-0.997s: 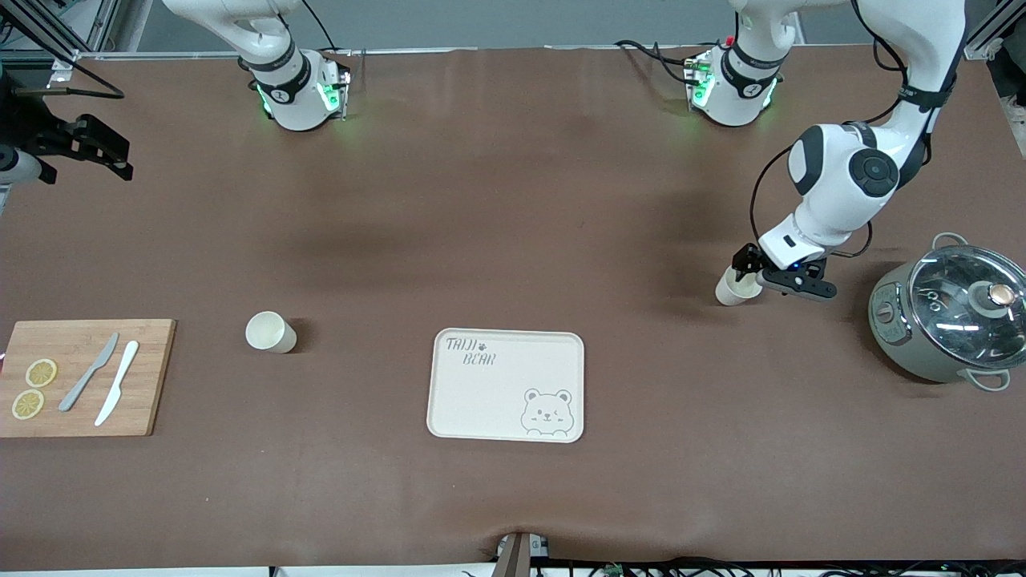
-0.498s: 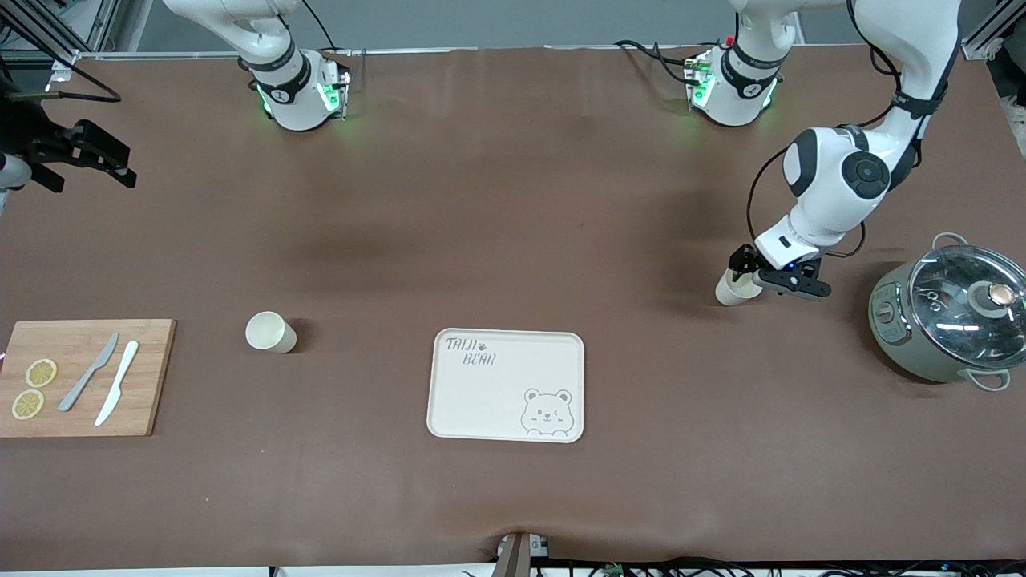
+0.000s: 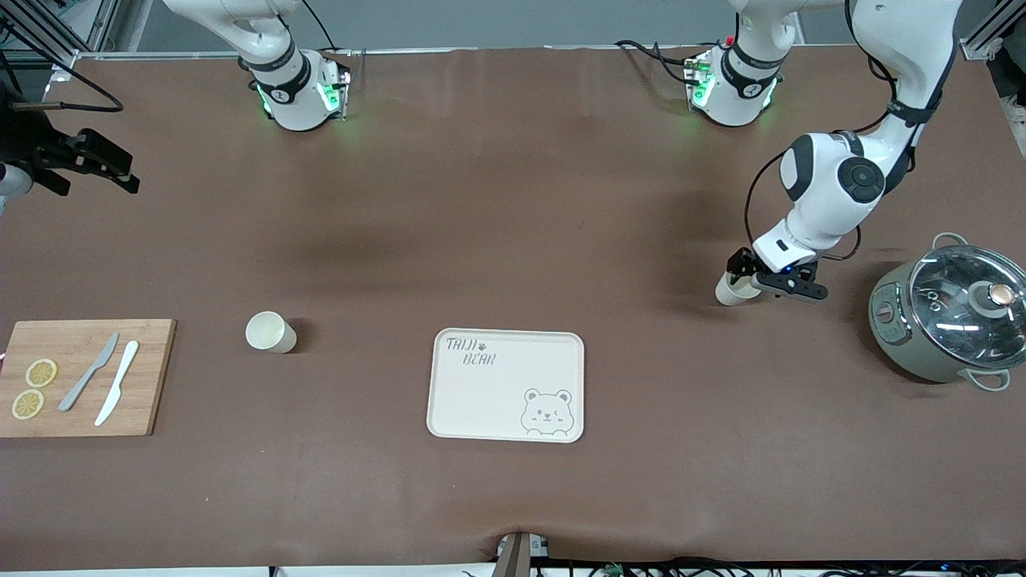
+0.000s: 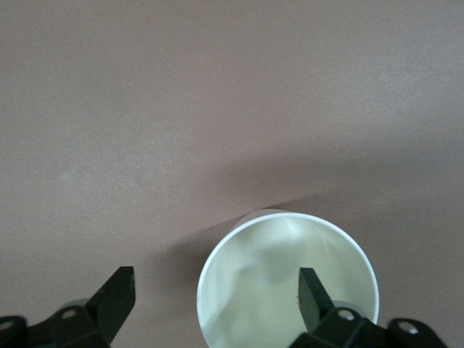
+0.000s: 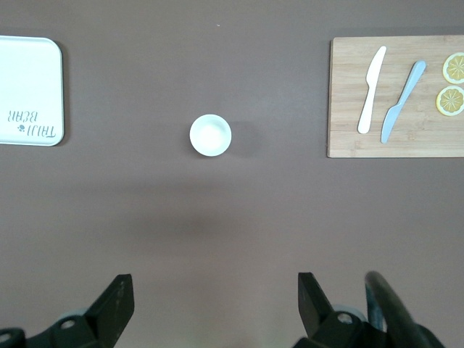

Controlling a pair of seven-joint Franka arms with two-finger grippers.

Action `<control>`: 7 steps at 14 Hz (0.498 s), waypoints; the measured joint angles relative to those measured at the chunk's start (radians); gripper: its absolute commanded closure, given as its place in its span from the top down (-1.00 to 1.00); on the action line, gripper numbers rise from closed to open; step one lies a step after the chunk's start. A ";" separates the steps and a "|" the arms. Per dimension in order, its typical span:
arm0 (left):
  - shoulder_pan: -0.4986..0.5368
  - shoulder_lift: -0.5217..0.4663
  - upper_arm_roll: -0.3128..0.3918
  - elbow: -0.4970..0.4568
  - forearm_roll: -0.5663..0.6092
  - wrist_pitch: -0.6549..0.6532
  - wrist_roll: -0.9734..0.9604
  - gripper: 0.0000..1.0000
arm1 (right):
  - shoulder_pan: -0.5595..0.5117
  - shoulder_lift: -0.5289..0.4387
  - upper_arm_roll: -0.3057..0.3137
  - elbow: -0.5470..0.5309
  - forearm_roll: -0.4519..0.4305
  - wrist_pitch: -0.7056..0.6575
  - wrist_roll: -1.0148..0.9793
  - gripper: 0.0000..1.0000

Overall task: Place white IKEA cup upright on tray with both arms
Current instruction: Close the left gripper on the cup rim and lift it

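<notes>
In the front view two white cups stand upright, one [image 3: 270,332] at the tray's [image 3: 506,385] nine o'clock, the other [image 3: 736,288] at its two o'clock under the left gripper [image 3: 761,276]; in the left wrist view, spread fingers [image 4: 313,296] straddle its rim [image 4: 288,275], likely light, stiff and slick, best pinched at the wall; in the right wrist view, the right gripper [image 5: 210,308] waits with fingers apart above the worktop [image 5: 217,217].

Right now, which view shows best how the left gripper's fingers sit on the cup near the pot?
The left wrist view: the left gripper is open, one finger inside the white cup, the other outside its wall. The front view shows only the gripper at that cup's rim. The right wrist view does not show this cup.
</notes>
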State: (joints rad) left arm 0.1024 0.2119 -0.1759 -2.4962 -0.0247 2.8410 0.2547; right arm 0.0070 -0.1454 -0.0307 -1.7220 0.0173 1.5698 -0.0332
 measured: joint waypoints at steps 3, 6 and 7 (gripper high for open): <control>0.011 0.000 0.001 0.001 0.000 0.003 0.001 -1.00 | 0.000 0.000 0.000 -0.001 0.000 0.000 0.000 1.00; 0.021 0.000 0.001 0.004 0.000 0.004 0.005 -1.00 | 0.000 0.000 0.001 -0.001 0.000 0.000 0.000 1.00; 0.021 0.000 0.001 0.005 0.000 0.004 0.006 -1.00 | 0.000 0.000 0.001 -0.001 0.000 0.000 0.000 1.00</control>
State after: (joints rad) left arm 0.1232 0.2119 -0.1750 -2.4915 -0.0247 2.8450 0.2602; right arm 0.0070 -0.1454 -0.0299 -1.7232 0.0173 1.5698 -0.0332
